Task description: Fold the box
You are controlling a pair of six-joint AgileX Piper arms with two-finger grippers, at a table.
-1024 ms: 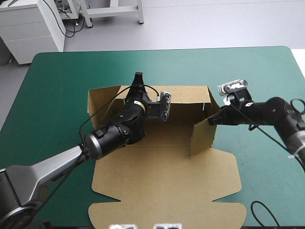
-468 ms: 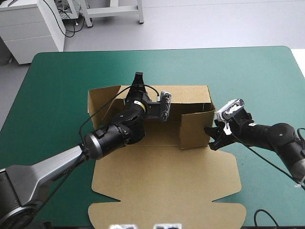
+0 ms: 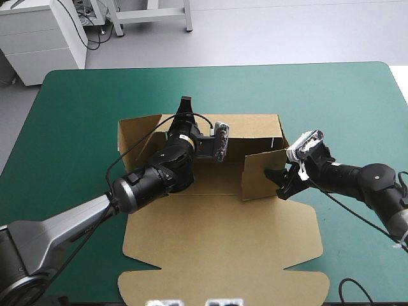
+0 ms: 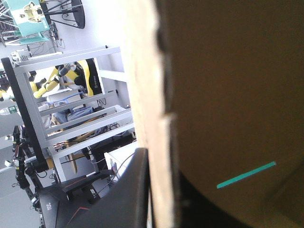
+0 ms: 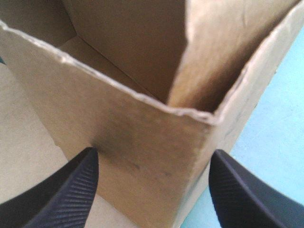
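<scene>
My wrist views alone show it: left jaws pinch the far wall of the single brown box [image 3: 217, 248], right jaws spread at its raised corner.

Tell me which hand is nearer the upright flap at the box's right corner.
Right. The right hand is open at the flap, a finger to each side of its corner. The left hand is farther off, shut on the far wall.

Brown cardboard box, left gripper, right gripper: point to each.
brown board box [image 3: 217, 242]: high view, flat lid panel.
left black-fingered gripper [image 3: 185, 105]: high view, fingertips at the back wall.
right black-fingered gripper [image 3: 279, 183]: high view, between fingers at the raised side flap.
</scene>
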